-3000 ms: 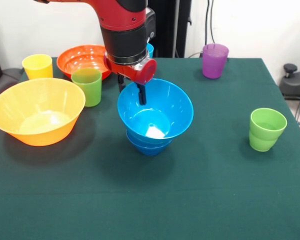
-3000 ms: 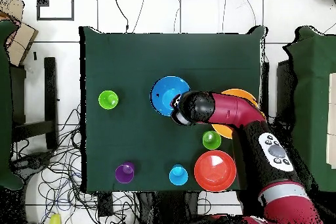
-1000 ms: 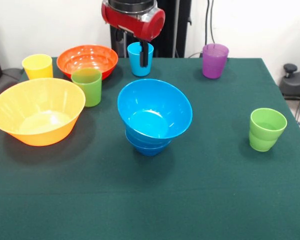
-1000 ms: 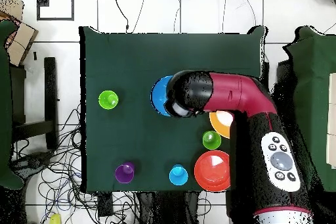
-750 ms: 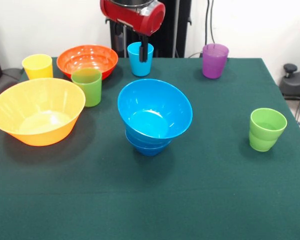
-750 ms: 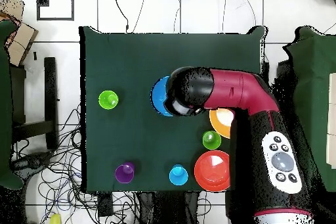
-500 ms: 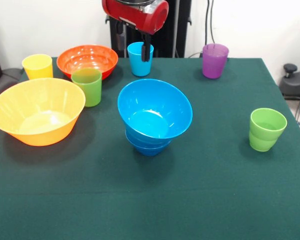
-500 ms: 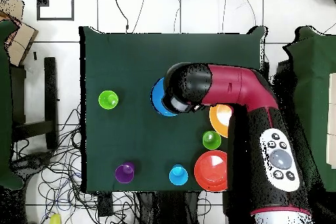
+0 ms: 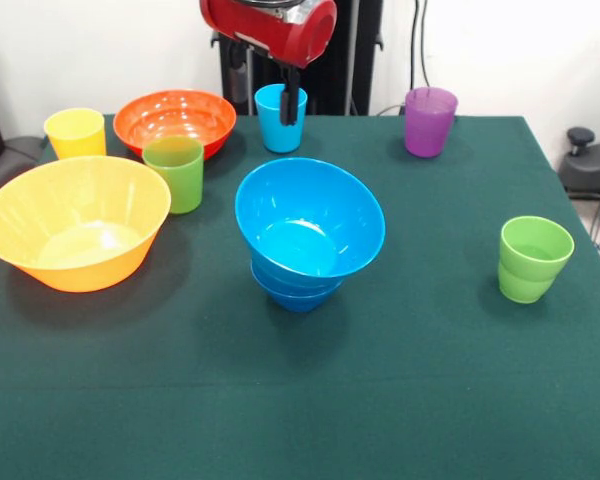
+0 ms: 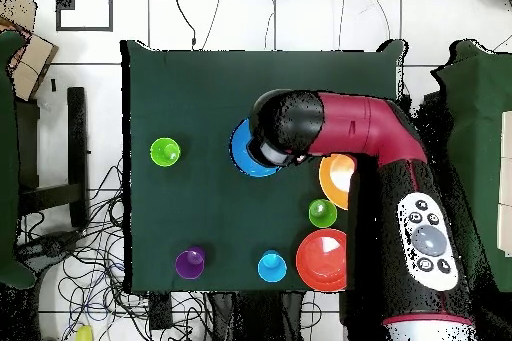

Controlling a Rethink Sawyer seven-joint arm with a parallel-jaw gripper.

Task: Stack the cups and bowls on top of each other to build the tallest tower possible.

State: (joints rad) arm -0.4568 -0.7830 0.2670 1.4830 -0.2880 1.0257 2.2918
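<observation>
No readable writing or brand marks anywhere. Green counter [image 9: 400, 400] carries everything. Red arm [image 10: 370, 142] reaches over the middle in overhead view. Yellow-orange bowl [image 9: 75, 235] sits at front-view left, upright, mouth up. Tower [image 9: 308, 232] is mid-counter: big blue bowl tilted toward the camera on nested blue bowls, axis roughly vertical. Orange-red bowl [image 9: 174, 120] sits far left, upright. End effector [image 9: 292, 100] hangs at top edge, in front of the light blue cup [image 9: 275, 120]; cannot tell if fingers are apart or together. Purple cup [image 9: 429, 121] far right, green cup [image 9: 534, 259] right edge, second green cup [image 9: 174, 173] beside orange-red bowl, yellow cup [image 9: 76, 133] far left, all upright.
</observation>
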